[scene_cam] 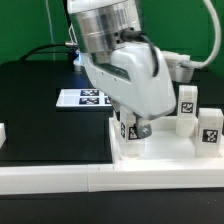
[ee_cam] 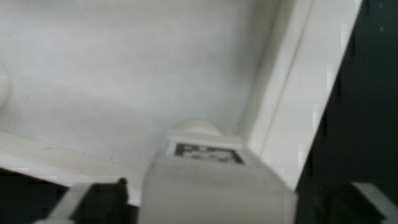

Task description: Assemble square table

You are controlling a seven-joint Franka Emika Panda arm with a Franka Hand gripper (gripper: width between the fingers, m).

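Note:
The square table top (scene_cam: 165, 152) lies white and flat at the exterior view's lower right. Two short white tagged legs (scene_cam: 187, 105) (scene_cam: 212, 128) stand upright on its right side. My gripper (scene_cam: 137, 128) is low over the top's near-left corner, open around a third white leg (scene_cam: 128, 132) standing upright on the top. In the wrist view this leg (ee_cam: 210, 170) with its tag fills the space between my dark fingers (ee_cam: 107, 200), right beside the top's raised rim (ee_cam: 281, 90). The socket under the leg is hidden.
The marker board (scene_cam: 82, 97) lies on the black table behind and to the exterior view's left of the top. A long white border bar (scene_cam: 80, 181) runs along the front edge. Another white piece (scene_cam: 3, 133) shows at the far left edge.

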